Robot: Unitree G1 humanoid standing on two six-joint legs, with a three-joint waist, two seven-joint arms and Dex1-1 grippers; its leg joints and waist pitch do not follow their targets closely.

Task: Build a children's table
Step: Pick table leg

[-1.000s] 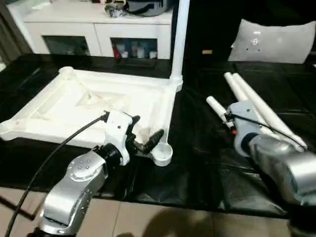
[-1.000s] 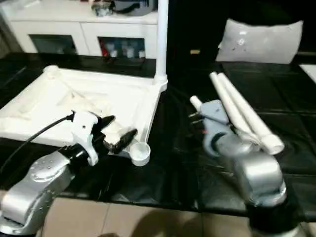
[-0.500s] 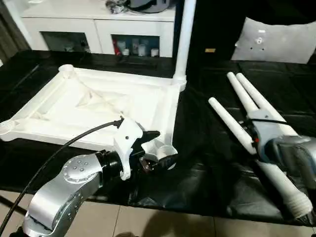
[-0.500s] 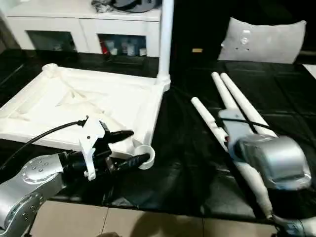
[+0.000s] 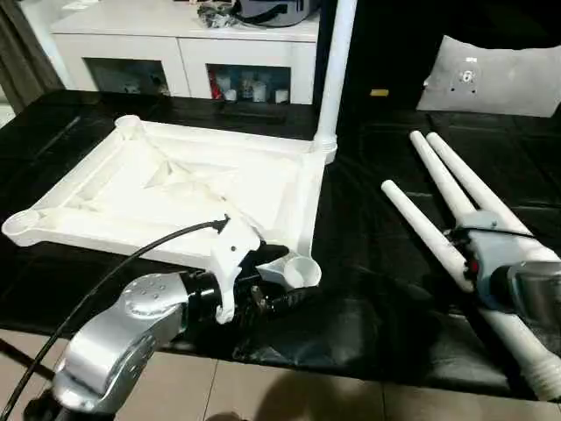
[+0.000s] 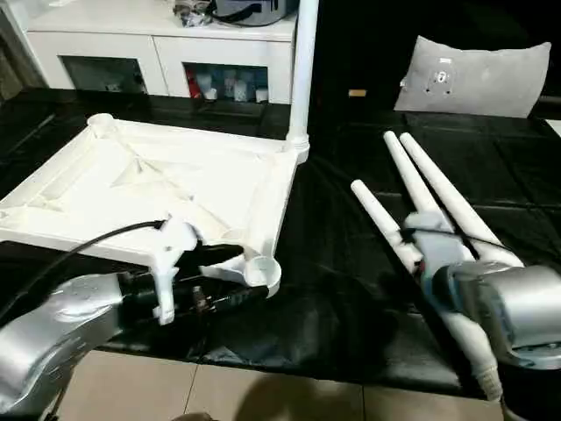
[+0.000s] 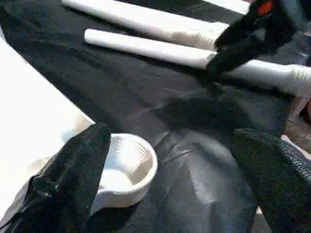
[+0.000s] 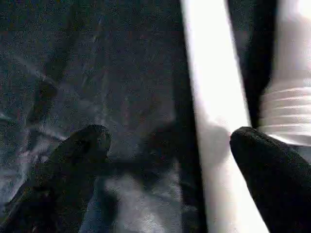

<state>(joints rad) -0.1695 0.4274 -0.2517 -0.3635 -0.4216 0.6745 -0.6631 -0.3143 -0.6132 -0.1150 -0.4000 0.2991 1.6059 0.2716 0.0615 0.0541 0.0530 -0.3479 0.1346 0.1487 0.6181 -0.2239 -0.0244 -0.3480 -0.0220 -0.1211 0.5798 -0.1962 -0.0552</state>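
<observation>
The children's table top (image 5: 105,167) lies upside down on a black sheet. One leg (image 5: 333,70) stands upright in its far right corner socket. Three more legs (image 5: 421,219) lie side by side to the right. My left gripper (image 5: 296,274) is open at the near right corner socket (image 7: 127,165), with one finger (image 7: 73,179) beside its cup and nothing held. My right gripper (image 8: 170,138) is open low over the loose legs. One leg (image 8: 214,97) runs between its fingers (image 8: 272,170), and a threaded leg end (image 8: 291,107) lies alongside.
A white cabinet with glass doors (image 5: 184,44) stands behind the sheet, and a grey cushion (image 5: 491,79) lies at the back right. The black sheet (image 5: 368,263) ends at tiled floor (image 5: 289,395) near me. A black cable (image 5: 114,272) loops from my left wrist.
My left gripper has slid from over the top's near rim down to the near right corner socket. My right gripper has moved nearer along the lying legs. The camera has also shifted.
</observation>
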